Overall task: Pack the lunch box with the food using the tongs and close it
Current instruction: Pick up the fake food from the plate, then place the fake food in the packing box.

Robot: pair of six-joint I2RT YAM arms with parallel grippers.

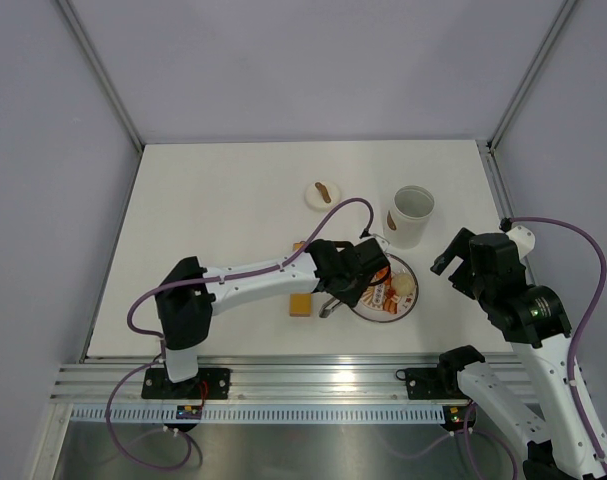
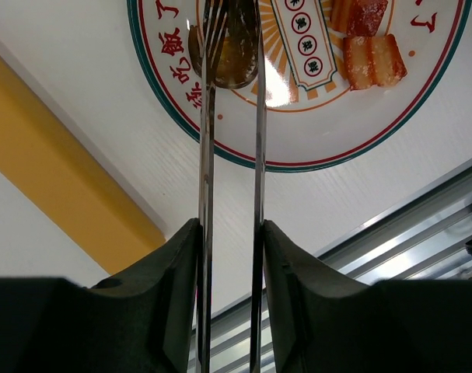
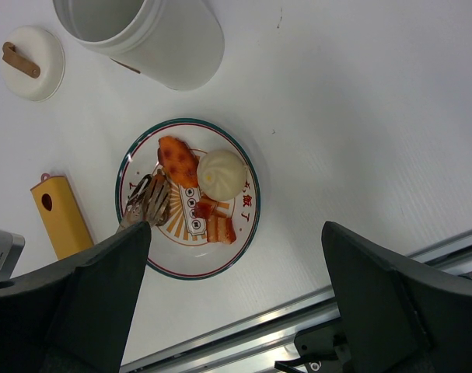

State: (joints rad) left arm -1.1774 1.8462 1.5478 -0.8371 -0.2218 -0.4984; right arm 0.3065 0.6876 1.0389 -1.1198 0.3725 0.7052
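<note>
The left arm (image 1: 253, 275) reaches from the left across a white table (image 1: 213, 200) towards the middle. A long flat orange bar (image 2: 57, 171) lies on the table just beside a round patterned plate (image 2: 329, 132). The left gripper (image 2: 230, 241) is clamped on the tongs (image 2: 207, 155). Its two black fingers (image 2: 181, 295) press on the outer sides of the two thin metal arms, which run almost parallel with a narrow gap between them.

The tongs' tips reach over the plate's rim and sit at a brown piece (image 2: 232, 66) of food. It cannot be told whether they pinch it. Also on the plate, further right, lie an orange-red piece (image 3: 178, 161), a pale beige bun (image 3: 222, 174) and red-striped chunks (image 3: 218, 229).

Beyond the plate, a flat white lid (image 3: 32, 50) with a brown strap lies on the table. To its right the lunch box (image 3: 173, 47), a tall white tub, stands upright and uncovered near the plate's far side. Only bare white wall shows inside it.

At the far right, the right gripper (image 1: 451, 255) hovers above the table with its jaws wide apart, holding nothing.
</note>
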